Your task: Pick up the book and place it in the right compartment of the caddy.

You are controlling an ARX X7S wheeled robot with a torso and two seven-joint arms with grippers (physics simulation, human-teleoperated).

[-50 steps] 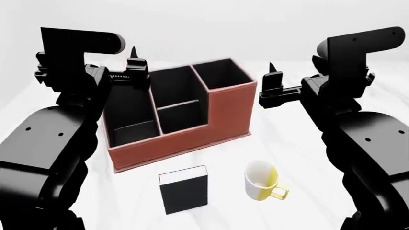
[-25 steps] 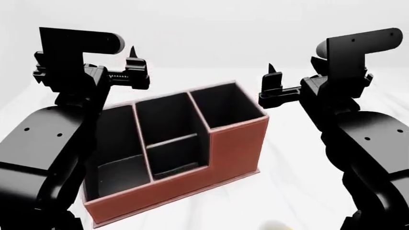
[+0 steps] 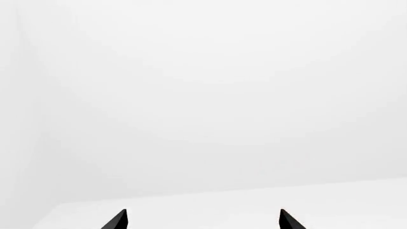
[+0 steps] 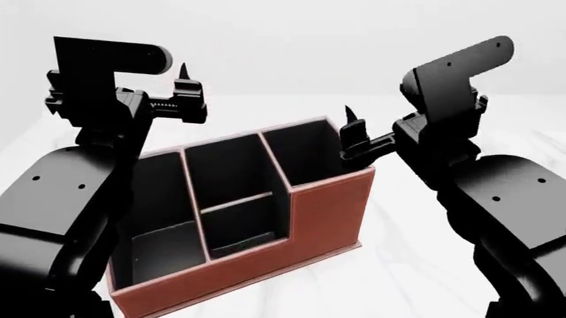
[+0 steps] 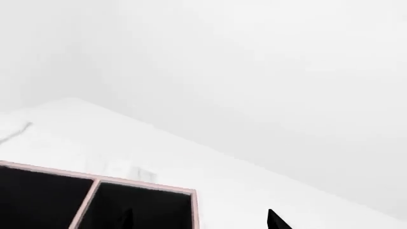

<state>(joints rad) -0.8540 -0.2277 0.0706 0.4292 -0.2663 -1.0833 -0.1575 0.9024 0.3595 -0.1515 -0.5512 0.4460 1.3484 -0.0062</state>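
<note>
The reddish-brown caddy (image 4: pixel 327 212) with its black interior fills the middle of the head view. Its tall right compartment (image 4: pixel 305 156) is at the raised end. The book is out of view. My left gripper (image 4: pixel 185 89) is open and empty, held high above the caddy's low left end; its wrist view (image 3: pixel 202 222) shows only the white table and wall. My right gripper (image 4: pixel 352 129) is open and empty, just above the right compartment's outer rim. The right wrist view (image 5: pixel 200 220) shows the caddy's rim (image 5: pixel 143 187) and the right compartment (image 5: pixel 140 210) under one fingertip.
White table surface (image 4: pixel 442 265) lies around the caddy, with a white wall behind. My two black arms (image 4: pixel 62 199) flank the caddy on either side.
The view has shifted so the book and the yellow-and-white mug have dropped out of sight and the caddy looks larger and lower. My right gripper has moved left, over the tall compartment's rim.
</note>
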